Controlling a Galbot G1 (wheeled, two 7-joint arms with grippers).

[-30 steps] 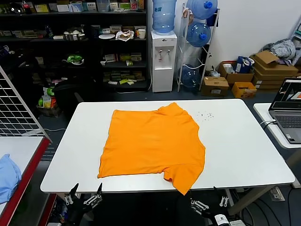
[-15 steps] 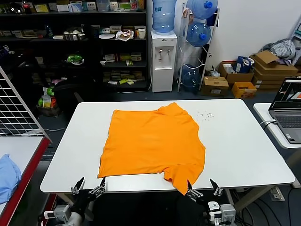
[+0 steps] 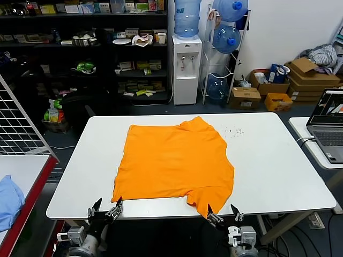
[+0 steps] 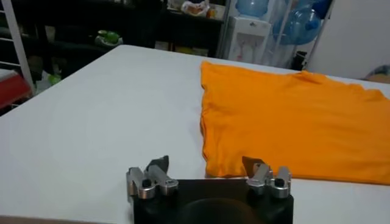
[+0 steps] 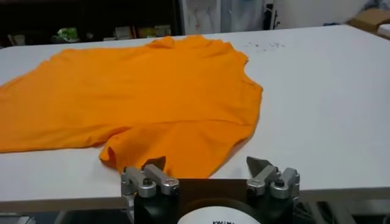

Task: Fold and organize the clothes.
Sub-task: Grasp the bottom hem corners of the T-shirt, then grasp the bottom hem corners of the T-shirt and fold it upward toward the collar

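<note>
- T-shirt [image 3: 174,163]: orange, spread flat mid-table on white table [image 3: 278,166], one corner draped over near edge.
- Left gripper [image 3: 105,209]: at near table edge, just beside shirt's near-left corner, fingers [image 4: 159,164] spread, holding nothing.
- Right gripper [image 3: 222,213]: at near edge, just right of the hanging corner, fingers [image 5: 259,165] spread, holding nothing.
- Laptop [image 3: 329,126]: on side table, far right.
- Light blue cloth [image 3: 8,201]: on left-hand table.
- Water dispenser [image 3: 186,64]: beyond far edge.
</note>
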